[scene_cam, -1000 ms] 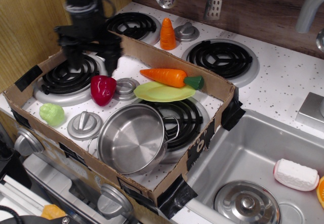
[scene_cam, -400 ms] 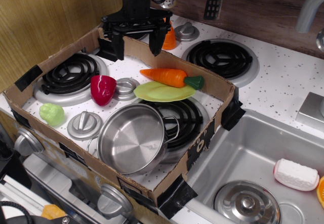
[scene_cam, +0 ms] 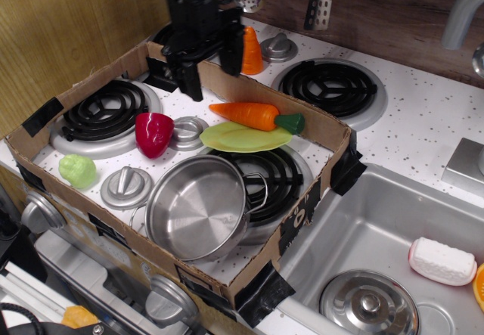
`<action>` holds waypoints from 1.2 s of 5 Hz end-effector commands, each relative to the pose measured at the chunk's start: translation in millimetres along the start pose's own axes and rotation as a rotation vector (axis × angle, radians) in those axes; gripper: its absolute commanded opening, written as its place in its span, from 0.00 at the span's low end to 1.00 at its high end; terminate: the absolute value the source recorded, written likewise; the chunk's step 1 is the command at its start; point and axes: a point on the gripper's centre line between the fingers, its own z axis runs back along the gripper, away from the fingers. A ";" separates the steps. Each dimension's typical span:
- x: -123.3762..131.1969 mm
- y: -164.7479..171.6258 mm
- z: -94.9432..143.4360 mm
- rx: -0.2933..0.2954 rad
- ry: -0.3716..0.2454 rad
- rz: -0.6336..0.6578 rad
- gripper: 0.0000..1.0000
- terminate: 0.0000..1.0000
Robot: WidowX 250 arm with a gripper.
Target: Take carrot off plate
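Observation:
The orange carrot (scene_cam: 249,113) with its dark green top lies across the far edge of the light yellow-green plate (scene_cam: 243,138), inside the cardboard tray on the toy stove. My black gripper (scene_cam: 210,72) hangs open and empty above the tray's back wall, up and to the left of the carrot's thin tip. It touches nothing.
A red pepper (scene_cam: 153,133), a pale green lumpy vegetable (scene_cam: 78,170) and a steel pot (scene_cam: 198,208) sit in the cardboard tray (scene_cam: 311,119). An upright orange cone (scene_cam: 250,51) stands behind the tray. A sink (scene_cam: 378,237) with a lid and sponge is at the right.
My gripper has swung from the tray's left side, above the left burner, rightward and back to above the tray's rear wall, then turned well round. The carrot and plate have not moved.

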 end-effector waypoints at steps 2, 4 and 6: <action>6.6 -12.6 9.1 -0.145 -0.007 0.203 1.00 0.00; -1.4 -19.8 -1.3 -0.138 0.046 0.201 1.00 0.00; -9.4 -15.1 -6.7 -0.146 0.034 0.205 1.00 0.00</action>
